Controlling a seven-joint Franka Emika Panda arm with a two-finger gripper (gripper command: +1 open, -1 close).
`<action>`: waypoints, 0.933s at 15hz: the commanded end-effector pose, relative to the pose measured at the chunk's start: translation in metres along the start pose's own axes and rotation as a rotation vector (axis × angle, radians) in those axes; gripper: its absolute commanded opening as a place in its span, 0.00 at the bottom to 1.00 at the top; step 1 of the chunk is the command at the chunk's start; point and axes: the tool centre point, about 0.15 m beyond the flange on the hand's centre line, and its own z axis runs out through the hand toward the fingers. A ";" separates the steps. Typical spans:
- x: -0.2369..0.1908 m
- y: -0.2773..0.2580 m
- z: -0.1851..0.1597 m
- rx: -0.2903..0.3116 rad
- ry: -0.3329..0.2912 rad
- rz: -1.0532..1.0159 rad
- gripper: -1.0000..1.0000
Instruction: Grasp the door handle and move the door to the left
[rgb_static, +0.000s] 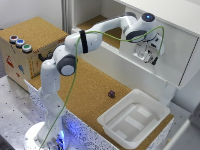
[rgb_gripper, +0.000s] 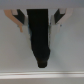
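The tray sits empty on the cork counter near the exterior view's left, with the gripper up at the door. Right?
Not quite. The exterior view shows the tray on the cork counter near that view's right, not its left. It does look empty, and the gripper is up at the door.

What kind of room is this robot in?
Probably a robotics lab. The white robot arm is bolted to a metal bench, beside a cork tabletop with a mock cabinet door and a button box.
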 end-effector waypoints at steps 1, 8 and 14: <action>0.024 -0.072 0.026 0.008 -0.098 0.017 0.00; 0.010 -0.166 0.028 -0.055 -0.080 -0.030 0.00; 0.025 -0.228 0.041 -0.050 -0.092 -0.093 0.00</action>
